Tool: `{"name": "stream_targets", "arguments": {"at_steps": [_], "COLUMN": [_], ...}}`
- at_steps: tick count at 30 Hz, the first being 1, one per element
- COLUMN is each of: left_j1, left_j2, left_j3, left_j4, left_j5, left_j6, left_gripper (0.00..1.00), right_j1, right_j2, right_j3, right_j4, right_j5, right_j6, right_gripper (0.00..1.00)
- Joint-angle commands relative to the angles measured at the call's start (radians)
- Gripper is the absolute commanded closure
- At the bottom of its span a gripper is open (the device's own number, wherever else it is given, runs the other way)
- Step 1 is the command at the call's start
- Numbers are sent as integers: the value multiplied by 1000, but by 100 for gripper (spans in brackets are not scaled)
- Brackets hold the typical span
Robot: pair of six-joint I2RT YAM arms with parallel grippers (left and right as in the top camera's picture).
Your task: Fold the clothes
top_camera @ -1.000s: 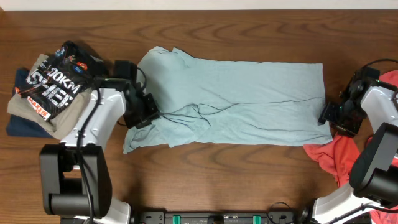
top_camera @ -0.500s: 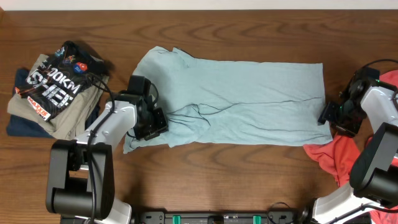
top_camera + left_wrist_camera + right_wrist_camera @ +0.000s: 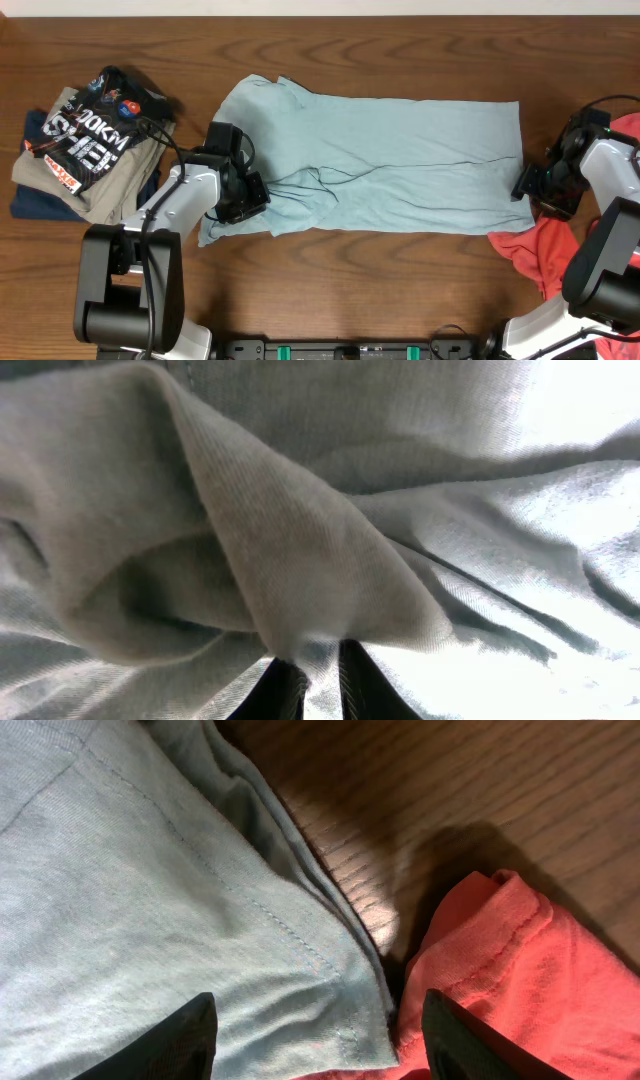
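A dark brown wooden table [image 3: 330, 290] with clear grain carries everything. A pale blue-grey T-shirt [image 3: 400, 160] lies spread across its middle, long side running left to right, rumpled toward its left end. At the table's right edge a coral-red garment [image 3: 550, 255] lies crumpled, against the shirt's lower right corner. On the left, apart from the shirt, sits a stack of folded clothes [image 3: 85, 150]. A navy piece [image 3: 30, 203] lies on the wood, a khaki one [image 3: 40, 170] over it, and a black printed one [image 3: 85, 135] on top.

T-shirt [image 3: 380, 160]: table [image 3: 350, 290] centre | folded stack [image 3: 80, 140]: left | other garment [image 3: 545, 255]: right, beside T-shirt corner
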Motion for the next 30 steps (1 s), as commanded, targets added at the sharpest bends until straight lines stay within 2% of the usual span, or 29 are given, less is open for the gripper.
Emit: {"name": "stream_targets", "arguments": {"at_steps": [1, 8, 14, 17, 22, 23, 25, 26, 28, 30], "left_j1": [-2, 7, 71, 115, 142, 142, 141, 141, 141, 141], "left_j2": [14, -17, -58, -57, -55, -55, -55, -55, -55, -55], "left_j3": [-12, 52, 125, 126, 126, 126, 125, 124, 124, 124], "left_j4": [13, 38, 68, 102, 86, 69, 29, 15, -14, -56], "left_j5": [-8, 101, 96, 61, 40, 40, 39, 39, 23, -37], "left_j6": [-2, 29, 26, -18, -19, -16, -6, 8, 38, 36], "left_gripper": [94, 94, 94, 94, 94, 90, 64, 56, 49, 47], "right_j1": [-10, -10, -10, -11, -10, -10, -10, -10, -10, -10], "right_j2": [-12, -12, -12, -12, -12, -12, -12, -12, -12, -12], "right_j3": [-7, -7, -7, -7, -7, -7, -7, -7, -7, -7], "right_j4": [0, -1, 2, 2, 2, 2, 2, 2, 2, 0], "right_j5": [-2, -1, -1, -1, -1, -1, -1, -1, -1, -1], "right_j6": [0, 0, 0, 0, 0, 0, 0, 0, 0, 0], "right_gripper": [36, 36, 36, 36, 36, 36, 36, 36, 36, 36]}}
